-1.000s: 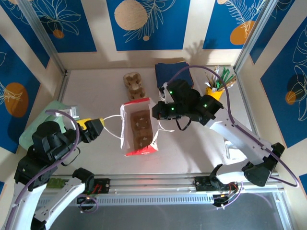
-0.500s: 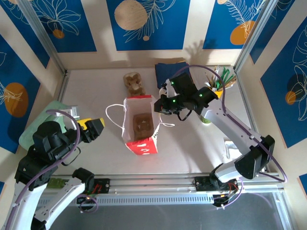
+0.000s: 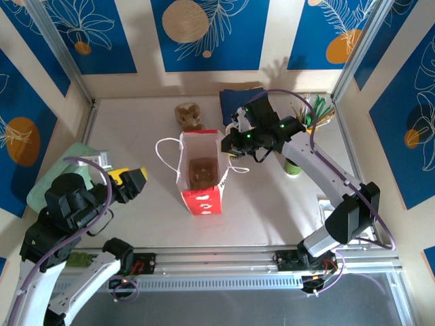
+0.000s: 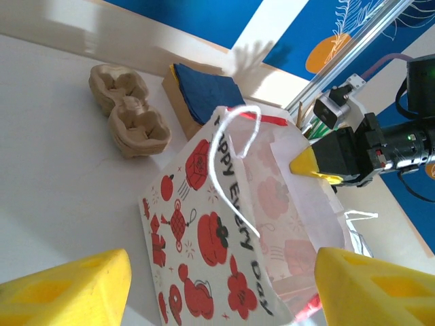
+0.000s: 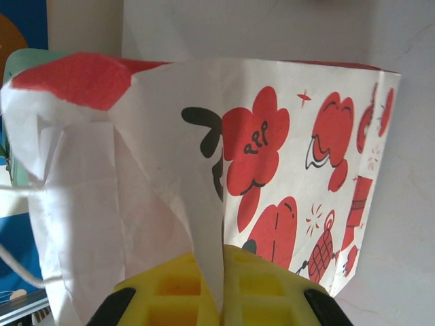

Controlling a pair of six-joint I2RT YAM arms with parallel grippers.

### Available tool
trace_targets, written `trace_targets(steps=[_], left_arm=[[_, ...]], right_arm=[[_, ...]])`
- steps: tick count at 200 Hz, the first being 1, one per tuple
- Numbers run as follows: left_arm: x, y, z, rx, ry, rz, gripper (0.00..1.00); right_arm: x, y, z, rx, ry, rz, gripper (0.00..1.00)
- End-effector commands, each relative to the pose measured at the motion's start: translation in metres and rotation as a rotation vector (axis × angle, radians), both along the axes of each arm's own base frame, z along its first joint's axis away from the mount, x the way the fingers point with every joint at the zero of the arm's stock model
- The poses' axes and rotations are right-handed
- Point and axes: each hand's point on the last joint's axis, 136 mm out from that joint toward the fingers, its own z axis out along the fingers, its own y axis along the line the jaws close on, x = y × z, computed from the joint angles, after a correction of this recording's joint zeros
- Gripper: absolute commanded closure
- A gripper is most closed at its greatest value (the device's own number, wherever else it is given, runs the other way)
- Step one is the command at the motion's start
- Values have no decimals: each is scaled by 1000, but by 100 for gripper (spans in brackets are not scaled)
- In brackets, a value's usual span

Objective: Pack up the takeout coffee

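Observation:
A white paper bag point(image 3: 202, 201) with red prints stands upright mid-table, its mouth open and a brown cardboard cup tray point(image 3: 201, 172) on its bottom. My right gripper point(image 3: 230, 145) is shut on the bag's right rim; in the right wrist view the paper wall point(image 5: 285, 149) is pinched between the yellow fingers of that gripper point(image 5: 223, 272). My left gripper point(image 3: 136, 180) hovers open left of the bag, apart from it, facing the printed side point(image 4: 204, 251). A small pale-green cup point(image 3: 292, 166), possibly the takeout coffee, peeks out beside the right forearm.
A stack of moulded cardboard carriers point(image 3: 189, 117) and dark blue napkins point(image 3: 241, 103) lie behind the bag. A yellow cup of stirrers point(image 3: 304, 125) stands at the back right. A pale green tray point(image 3: 54, 173) sits at the left edge.
The right gripper has drawn the bag's rim back and down. The left arm has stayed put.

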Motion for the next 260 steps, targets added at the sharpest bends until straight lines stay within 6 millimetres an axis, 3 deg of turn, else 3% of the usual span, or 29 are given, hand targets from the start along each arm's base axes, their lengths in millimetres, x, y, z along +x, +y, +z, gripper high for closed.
trace_targets(steps=[1,89,189,236,260], left_arm=[[-2,2,0,0,-7,6,28],[0,1,2,0,-10,3,28],[2,0,2,4,-10,2,28],[1,0,2,4,-9,1,27],[1,-1,2,4,-10,-2,28]], right_arm=[[7,7,14,46,-32,47,100],[35,1,6,26,-18,44,100],[39,-12,5,11,20,55,100],[38,-14,2,-8,47,68,89],[39,-16,9,-21,28,62,74]])
